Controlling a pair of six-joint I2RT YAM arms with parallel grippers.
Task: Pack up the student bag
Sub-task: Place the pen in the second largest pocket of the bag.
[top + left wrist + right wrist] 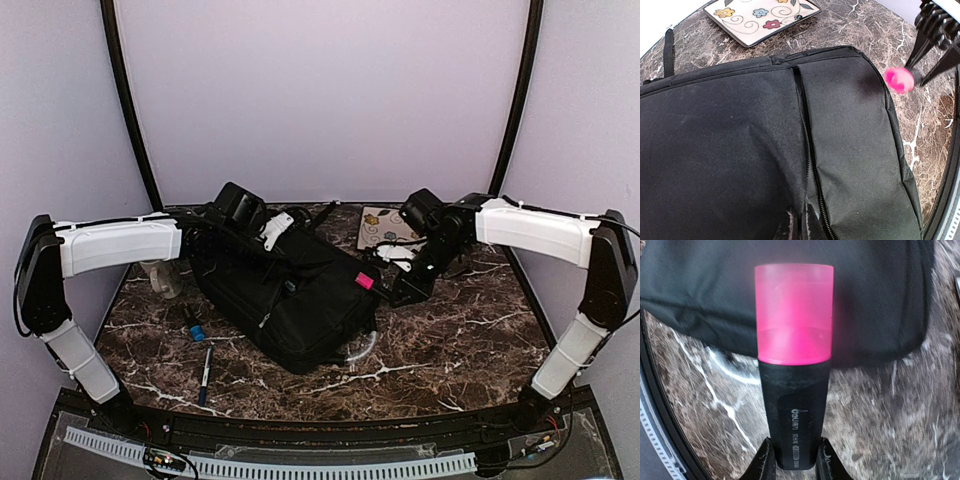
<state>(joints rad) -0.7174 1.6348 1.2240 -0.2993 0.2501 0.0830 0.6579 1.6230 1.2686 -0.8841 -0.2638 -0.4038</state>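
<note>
Grip is made by the right end effector [796, 460] on the black body of a highlighter [795, 410]. Its pink cap [794, 312] is pointed at the right edge of the student bag [290, 290], just beside it. The bag is laid flat on the marble surface [450, 340], left of centre. The left end effector [270, 238] is closed tight on the bag's fabric at its zipped opening.

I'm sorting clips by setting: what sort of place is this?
Probably a robot test booth, not a home: a marble-patterned table enclosed by a plain curved backdrop, with the left arm and right arm mounted at its near edge.
</note>
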